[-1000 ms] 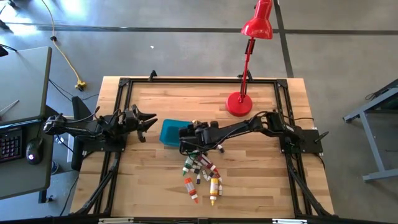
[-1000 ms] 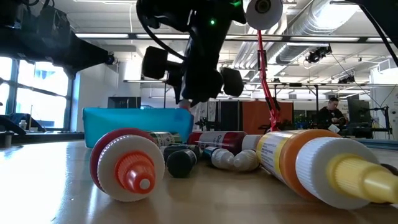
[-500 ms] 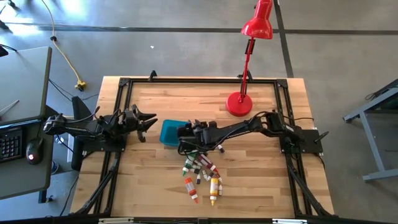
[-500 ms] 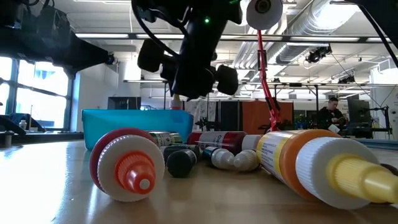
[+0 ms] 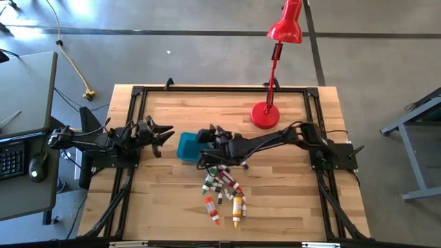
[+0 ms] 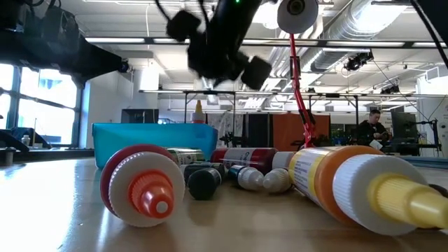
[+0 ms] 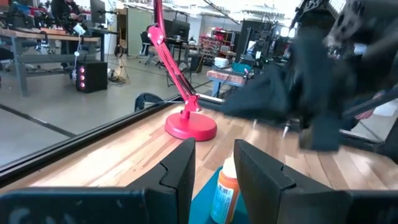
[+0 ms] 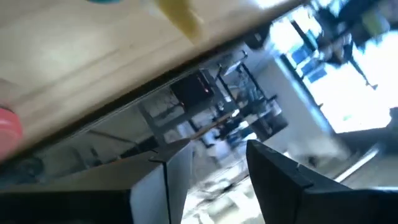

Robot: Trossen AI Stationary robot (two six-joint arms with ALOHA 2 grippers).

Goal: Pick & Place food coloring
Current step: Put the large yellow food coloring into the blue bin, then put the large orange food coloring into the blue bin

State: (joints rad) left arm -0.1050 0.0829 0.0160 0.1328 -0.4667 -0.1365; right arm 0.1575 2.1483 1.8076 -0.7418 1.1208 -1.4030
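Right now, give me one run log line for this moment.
right gripper: open, empty, raised above teal tub | orange bottle: upright in tub | left gripper: idle, table's left | other bottles: lying on table

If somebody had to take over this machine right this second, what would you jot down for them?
Right gripper: open and empty, raised over the teal tub.
Left gripper: open, empty, parked at the table's left side, aimed at the tub.
Done: one orange-capped bottle stands upright in the tub.
Left: the pile of food coloring bottles lies on the wood in front of the tub, including a big yellow-tipped one and an orange-tipped one. Each needs moving into the tub.
The red lamp stands behind the work area.
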